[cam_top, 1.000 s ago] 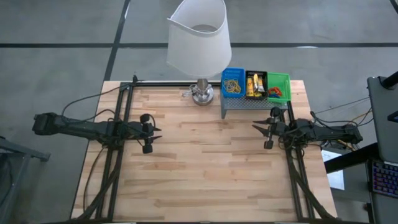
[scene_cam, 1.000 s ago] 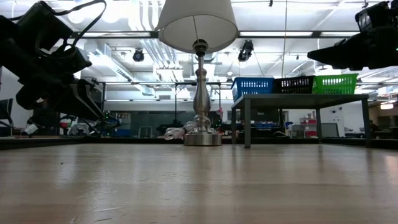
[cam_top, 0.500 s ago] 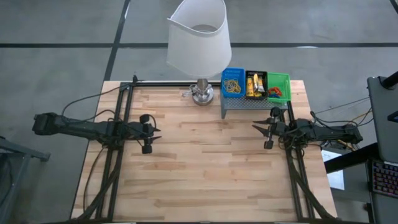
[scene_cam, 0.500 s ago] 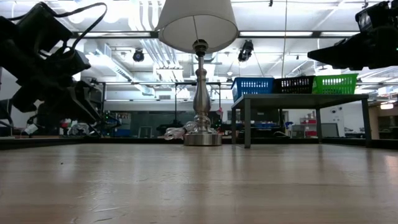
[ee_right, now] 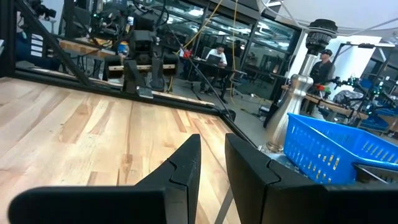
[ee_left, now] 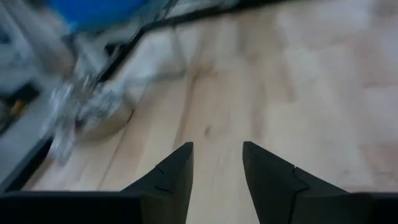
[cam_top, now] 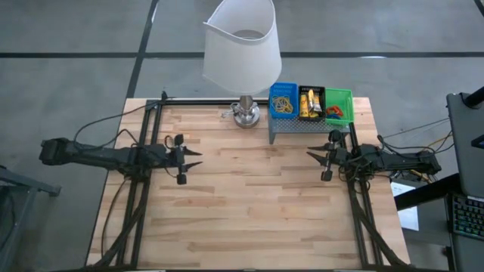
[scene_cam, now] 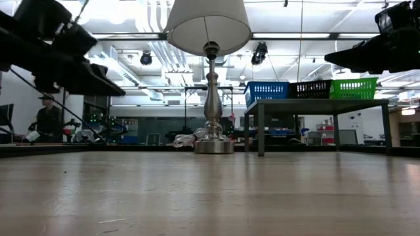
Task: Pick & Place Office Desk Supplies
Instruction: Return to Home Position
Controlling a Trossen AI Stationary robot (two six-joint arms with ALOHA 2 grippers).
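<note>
My left hand (cam_top: 195, 159) hovers with fingers parted over the left side of the tabletop (cam_top: 249, 211), my right hand (cam_top: 311, 157) (narrower gap, nothing held) just before the shelf (cam_top: 302, 127). Open wood lies between them; the office supplies (cam_top: 308, 103) sit in bins (cam_top: 311, 88) on that shelf at the far edge.

A pale butcher-block table (cam_top: 249, 219) stands on a grey concrete floor (cam_top: 68, 45) crossed by dark lines. At the table's far edge a lamp (scene_cam: 209, 78) with a white shade and silver stem stands just beside a grey perforated shelf (cam_top: 302, 127). A keyboard (cam_top: 467, 215) lies off the right side. Beyond is an open workshop: strip lights (scene_cam: 289, 35) on a white ceiling, glass partitions (ee_right: 249, 37), benches, and people (ee_right: 323, 62) far off
</note>
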